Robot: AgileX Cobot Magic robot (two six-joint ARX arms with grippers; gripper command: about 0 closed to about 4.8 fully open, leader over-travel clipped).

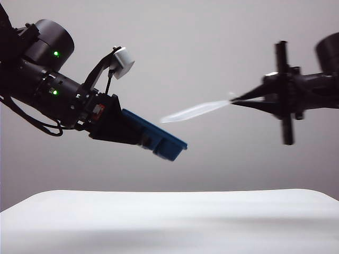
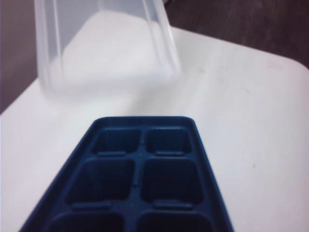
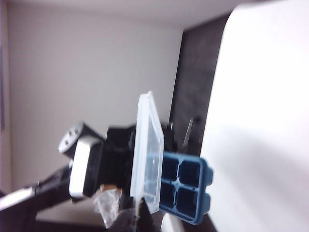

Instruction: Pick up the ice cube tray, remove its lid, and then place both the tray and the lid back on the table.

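Two robot arms hold their loads in the air above a wide white table [image 1: 169,222], which fills the lower part of the exterior view from about seven o'clock round to five o'clock. The left gripper [image 1: 139,135], reaching in from nine o'clock, is clamped on one end of the dark blue ice cube tray [image 1: 159,138]; the tray slopes down toward five o'clock, its free end lowest, well above the tabletop and touching nothing else. The right gripper [image 1: 233,100], coming in from three o'clock, has its pointed fingers pinched together on the edge of the clear frosted lid [image 1: 193,111]. The lid is off the tray, seen nearly edge-on as a thin pale sliver that slants down from the fingertips toward eight o'clock, its low end hanging just above and apart from the tray. In the left wrist view the tray [image 2: 137,179] shows its square compartments in two rows, open and uncovered, with the lid [image 2: 108,41] floating beyond it at twelve o'clock over the white table [image 2: 251,121]. In the right wrist view the lid [image 3: 147,154] stands on edge, overlapping the tray [image 3: 186,186] behind it, with the table [image 3: 260,121] toward three o'clock and the left arm's dark housing toward eight o'clock.
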